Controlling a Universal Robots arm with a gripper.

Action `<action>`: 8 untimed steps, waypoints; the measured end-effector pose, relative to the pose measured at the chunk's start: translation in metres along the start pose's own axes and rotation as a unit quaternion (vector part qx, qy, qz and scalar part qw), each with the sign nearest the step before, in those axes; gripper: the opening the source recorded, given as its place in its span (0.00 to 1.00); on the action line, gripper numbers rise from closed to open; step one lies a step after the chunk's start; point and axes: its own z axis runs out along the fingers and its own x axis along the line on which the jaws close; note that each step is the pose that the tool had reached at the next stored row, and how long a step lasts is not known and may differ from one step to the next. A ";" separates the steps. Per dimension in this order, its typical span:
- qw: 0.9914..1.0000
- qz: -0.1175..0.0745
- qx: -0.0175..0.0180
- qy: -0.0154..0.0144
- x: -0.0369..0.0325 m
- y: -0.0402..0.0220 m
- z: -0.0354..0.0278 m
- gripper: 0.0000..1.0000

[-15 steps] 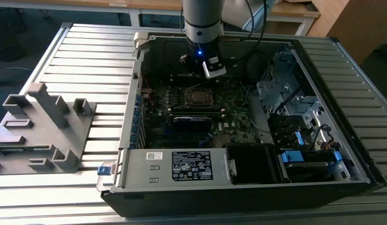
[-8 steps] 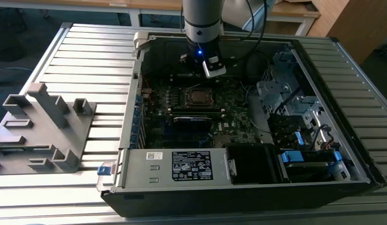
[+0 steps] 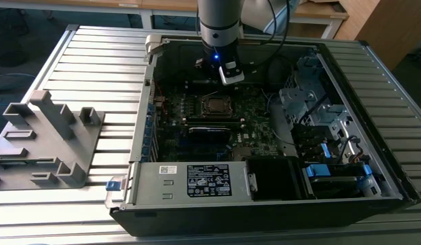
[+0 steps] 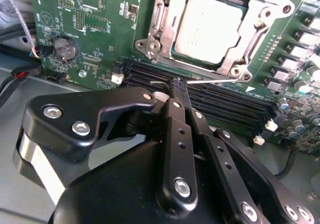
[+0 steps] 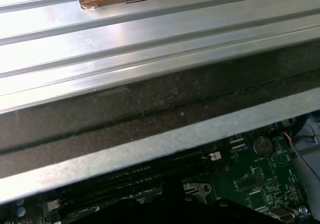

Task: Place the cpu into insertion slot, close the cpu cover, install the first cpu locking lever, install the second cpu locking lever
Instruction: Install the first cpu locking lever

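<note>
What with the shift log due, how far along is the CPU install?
Done: in the second wrist view the cpu sits in its socket and the cpu cover lies flat over it. In hand: the gripper, shut, has its tips at a thin locking lever running along the socket's edge. Left: the levers. I cannot tell whether either is latched.

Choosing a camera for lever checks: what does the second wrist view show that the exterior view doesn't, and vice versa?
Second wrist view: thin silver wire locking lever lying flat by the black gripper's shut tips; round silver coin cell.
Exterior view: silver power supply with black label, grey plastic fixture on the ribbed metal table at the exterior view's left.
Both: dull silver-tan square cpu seated, silver frame cpu cover closed over it, green motherboard.
</note>
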 end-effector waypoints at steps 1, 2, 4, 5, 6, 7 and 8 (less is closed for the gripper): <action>1.000 0.002 0.000 0.000 0.0005 -0.0002 -0.0001 0.10; 1.000 0.004 0.000 -0.001 0.0008 -0.0002 0.0000 0.10; 1.000 0.010 0.000 -0.002 0.0012 -0.0004 0.0002 0.10; 1.000 0.014 0.000 -0.003 0.0013 -0.0005 0.0004 0.10; 1.000 0.020 0.001 -0.004 0.0014 -0.0005 0.0007 0.10; 1.000 0.026 0.001 -0.005 0.0015 -0.0006 0.0009 0.10; 1.000 0.031 0.002 -0.006 0.0016 -0.0007 0.0011 0.10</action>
